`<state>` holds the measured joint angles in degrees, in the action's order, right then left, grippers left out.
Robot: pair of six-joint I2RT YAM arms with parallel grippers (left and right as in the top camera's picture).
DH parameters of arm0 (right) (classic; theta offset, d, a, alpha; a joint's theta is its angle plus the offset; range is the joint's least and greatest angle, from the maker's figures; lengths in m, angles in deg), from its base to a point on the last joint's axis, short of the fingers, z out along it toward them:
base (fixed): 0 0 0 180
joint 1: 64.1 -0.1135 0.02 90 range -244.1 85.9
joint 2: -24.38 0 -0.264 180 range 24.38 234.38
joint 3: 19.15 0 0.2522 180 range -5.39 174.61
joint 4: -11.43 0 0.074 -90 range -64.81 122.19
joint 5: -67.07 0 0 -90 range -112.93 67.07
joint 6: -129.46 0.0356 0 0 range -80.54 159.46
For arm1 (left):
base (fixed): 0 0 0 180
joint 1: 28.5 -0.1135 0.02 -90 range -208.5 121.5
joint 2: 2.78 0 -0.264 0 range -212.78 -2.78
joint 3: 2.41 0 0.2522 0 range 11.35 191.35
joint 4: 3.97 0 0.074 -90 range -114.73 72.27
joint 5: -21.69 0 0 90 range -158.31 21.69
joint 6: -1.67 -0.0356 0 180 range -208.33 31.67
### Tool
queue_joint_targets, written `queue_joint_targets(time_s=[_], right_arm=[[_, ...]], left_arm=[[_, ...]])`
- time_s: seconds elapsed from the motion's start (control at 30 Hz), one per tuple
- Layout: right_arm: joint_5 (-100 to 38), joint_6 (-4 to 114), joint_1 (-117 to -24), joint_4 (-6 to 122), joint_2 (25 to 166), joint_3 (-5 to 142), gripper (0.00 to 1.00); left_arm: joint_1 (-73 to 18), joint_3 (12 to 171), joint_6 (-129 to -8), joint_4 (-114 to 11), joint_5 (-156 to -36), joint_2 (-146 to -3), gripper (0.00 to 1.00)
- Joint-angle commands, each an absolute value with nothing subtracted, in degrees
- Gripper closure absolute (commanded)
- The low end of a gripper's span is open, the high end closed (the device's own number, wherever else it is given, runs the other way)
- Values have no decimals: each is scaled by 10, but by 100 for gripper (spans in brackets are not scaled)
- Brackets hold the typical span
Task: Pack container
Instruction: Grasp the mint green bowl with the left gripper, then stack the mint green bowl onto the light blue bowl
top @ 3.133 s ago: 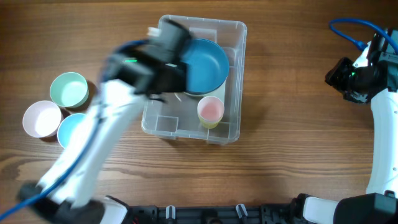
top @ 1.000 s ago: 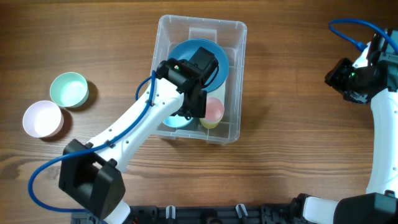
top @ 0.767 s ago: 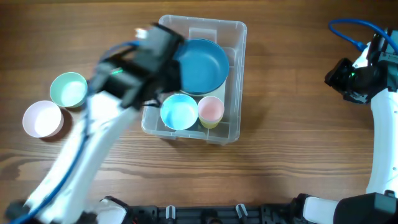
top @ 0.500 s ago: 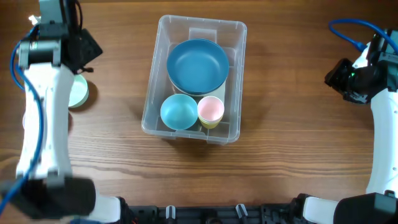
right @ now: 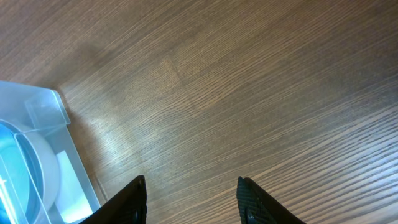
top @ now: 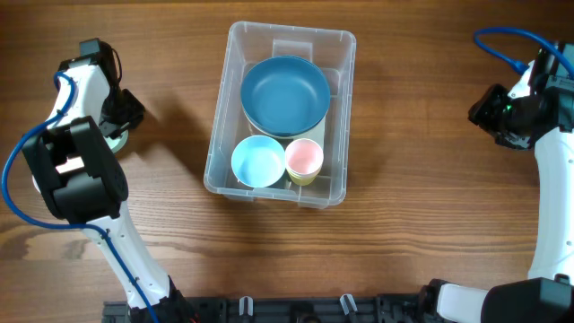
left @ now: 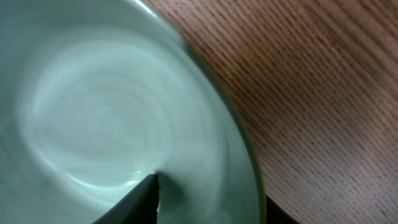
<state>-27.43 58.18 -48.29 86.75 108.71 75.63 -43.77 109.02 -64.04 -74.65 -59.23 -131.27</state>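
A brown wooden table [top: 421, 206] fills the overhead view to every edge — grain running left to right, darker streaks toward the near edge. Light is soft and even — shadows blurred.

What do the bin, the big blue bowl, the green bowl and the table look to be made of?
The bin: clear glossy plastic, most likely; the contents and the table show through its walls.
The big blue bowl: opaque, smooth, satin; probably plastic or melamine.
The green bowl: pale mint, smooth with a soft sheen; probably the same.
The table: wood grain, low sheen; whether it is solid wood or laminate can't be told.
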Motion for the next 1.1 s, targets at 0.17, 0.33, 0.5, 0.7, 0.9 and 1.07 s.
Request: queue_joint_targets(time_s=[0.17,0.33,0.5,0.7,0.9,1.07], right_arm=[[-269,574,-484,868,1094,755,53],[-269,575,-484,868,1094,755,53],[-269,576,-484,868,1094,755,53],[-275,575,-484,869,1094,755,52],[-275,575,-484,870,1094,755,52],[-275,574,-484,871,1094,755,52]], left_arm=[[-378,1093,-674,-778,-606,-1197,96],[-232,1093,-674,-849,-606,-965,96],[-48,1093,-651,-923,-606,-885,96],[92,1057,-624,-920,-630,-984,96],[98,1056,-624,-919,-646,-1048,73],[96,1058,-626,-919,-600,-1034,69]])
